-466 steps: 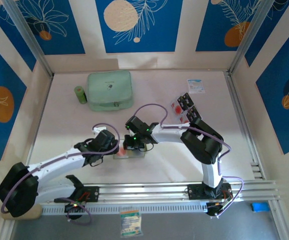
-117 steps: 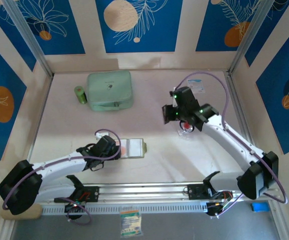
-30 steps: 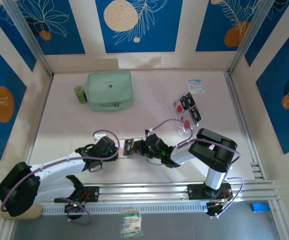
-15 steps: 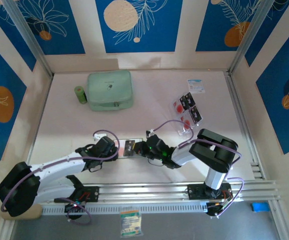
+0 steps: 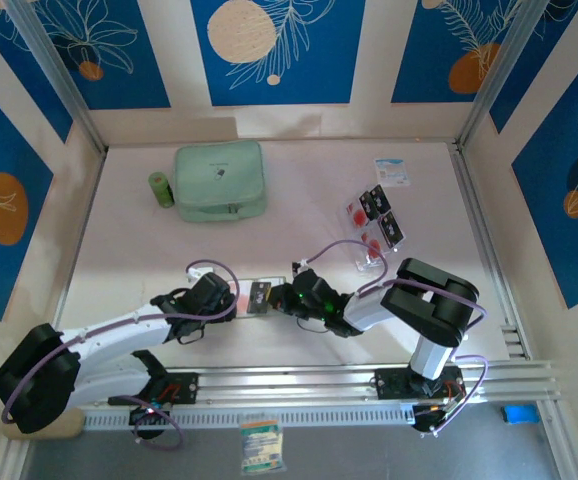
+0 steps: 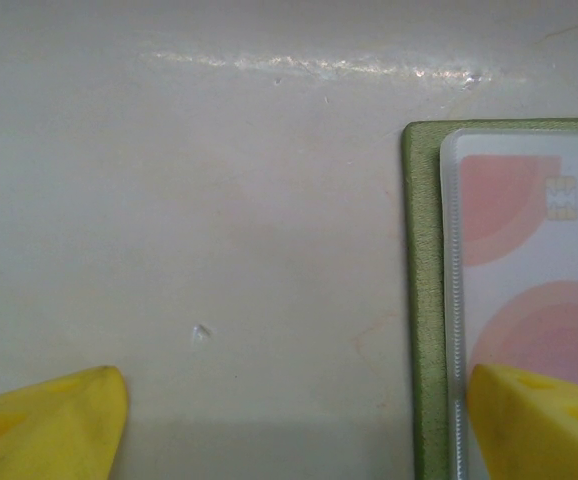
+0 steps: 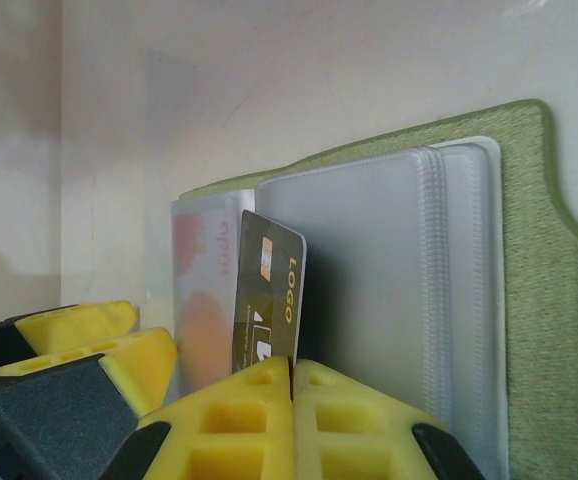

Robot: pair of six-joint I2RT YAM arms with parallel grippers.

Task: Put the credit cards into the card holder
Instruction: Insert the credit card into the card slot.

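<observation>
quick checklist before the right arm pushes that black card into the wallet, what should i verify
1. Right claw shut on the black card with gold chip: ok.
2. Olive-green fabric card holder lying open, clear plastic sleeves exposed: ok.
3. Black card's leading edge inside a sleeve mouth: cannot tell.
4. Left claw open, one yellow finger over the holder's edge: ok; whether it presses down: cannot tell.
5. Pale card with red circles seated in a sleeve: ok.
6. Loose cards waiting on the pale table: ok.
</observation>
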